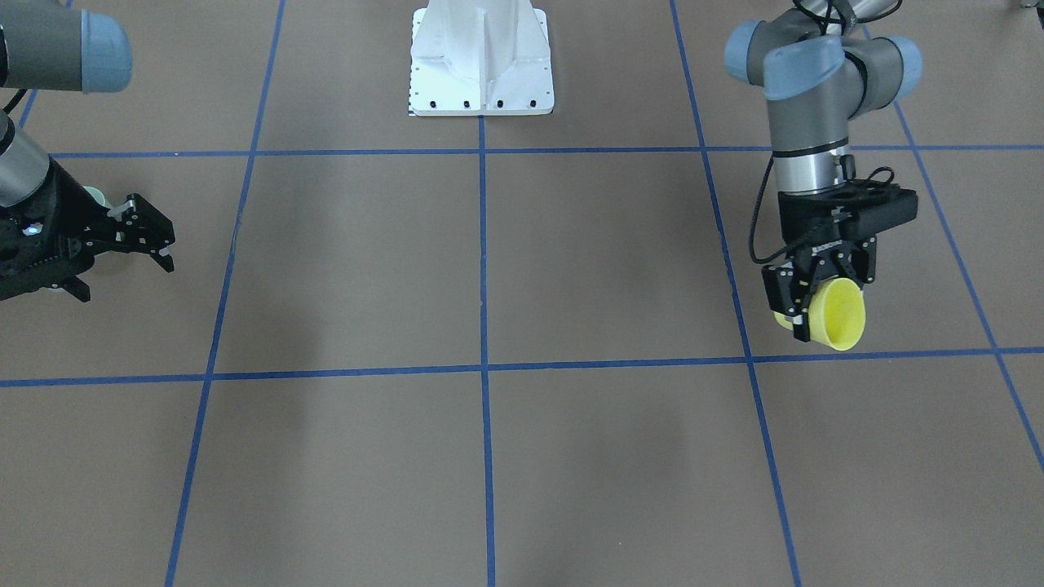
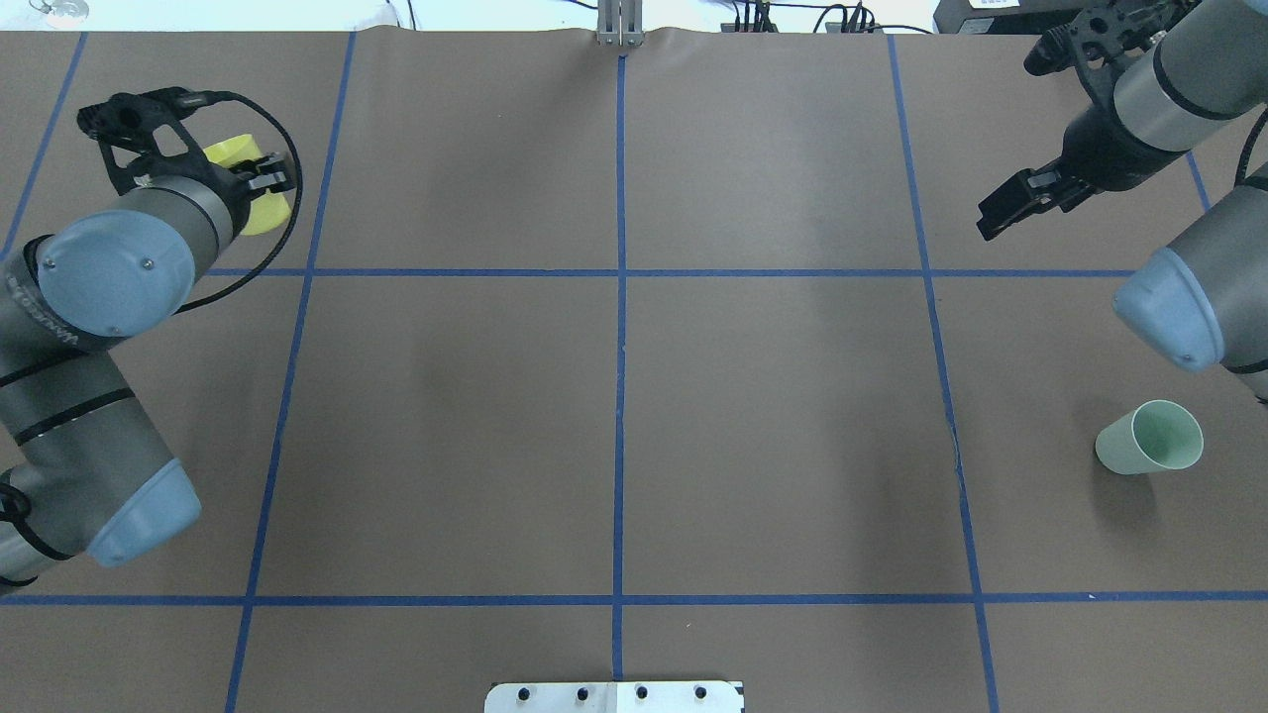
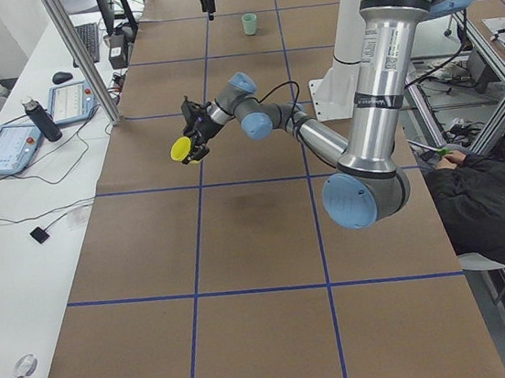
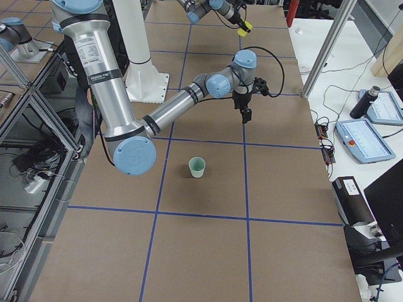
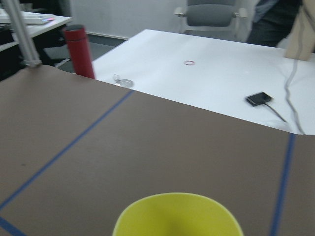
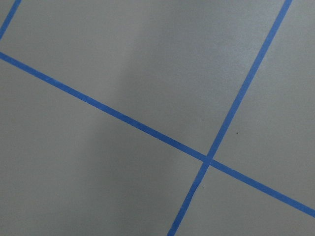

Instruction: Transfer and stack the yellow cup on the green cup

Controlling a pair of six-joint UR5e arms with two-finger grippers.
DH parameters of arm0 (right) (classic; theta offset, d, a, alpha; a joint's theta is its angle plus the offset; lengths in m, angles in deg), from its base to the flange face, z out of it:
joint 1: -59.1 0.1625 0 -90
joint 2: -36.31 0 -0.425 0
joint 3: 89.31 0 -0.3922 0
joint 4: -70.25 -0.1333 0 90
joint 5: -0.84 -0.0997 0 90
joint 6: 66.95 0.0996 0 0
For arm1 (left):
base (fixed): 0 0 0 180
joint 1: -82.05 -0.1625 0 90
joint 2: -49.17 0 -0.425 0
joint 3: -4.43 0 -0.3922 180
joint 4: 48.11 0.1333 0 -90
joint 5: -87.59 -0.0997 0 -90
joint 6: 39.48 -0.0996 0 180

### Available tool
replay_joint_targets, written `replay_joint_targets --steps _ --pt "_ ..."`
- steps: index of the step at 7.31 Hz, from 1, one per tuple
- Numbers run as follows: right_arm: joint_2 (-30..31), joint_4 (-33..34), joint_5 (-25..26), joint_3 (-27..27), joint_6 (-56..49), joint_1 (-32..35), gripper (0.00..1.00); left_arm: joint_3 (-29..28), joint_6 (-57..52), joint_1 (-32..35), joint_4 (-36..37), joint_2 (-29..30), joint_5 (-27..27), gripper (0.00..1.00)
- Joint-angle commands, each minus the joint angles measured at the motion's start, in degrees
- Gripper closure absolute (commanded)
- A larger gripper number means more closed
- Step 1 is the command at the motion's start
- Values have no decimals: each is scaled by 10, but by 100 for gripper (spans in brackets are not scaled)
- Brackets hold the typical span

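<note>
Item 1, table [image 2: 634,396]: brown surface with a grid of blue tape. Both cups are on or over it, at opposite ends.

Item 2, left arm [image 2: 109,267]: reaches to the far left corner square.

Item 3, right arm [image 2: 1179,89]: reaches over the far right square.

Item 4, left pincer [image 1: 820,293]: clamped on the wall of the yellow cup, one finger on each side.

Item 5, right pincer [image 1: 122,273]: fingers spread and holding nothing. It hangs over bare table, near the green cup but not touching it.

Item 6, green cup [image 2: 1154,438]: upright on the table, mouth up, nothing in it.

Item 7, yellow cup [image 1: 840,314]: tipped on its side in the grip, mouth facing away from the robot. I judge it lifted clear.

Status: pick-up done. The carry across (probably a hand-over), the righting and the stacking are all not yet done.
</note>
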Motion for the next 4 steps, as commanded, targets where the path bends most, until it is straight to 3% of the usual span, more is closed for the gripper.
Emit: replay_joint_targets --steps 1,3,4 --pt "-2 -4 4 5 4 -4 1 -1 -87 -53 -96 22 1 79" --pt "-1 -5 5 5 4 -4 1 0 -157 -63 -211 26 16 78" --pt "0 -5 4 1 16 -4 1 -6 -169 -70 -229 29 58 78"
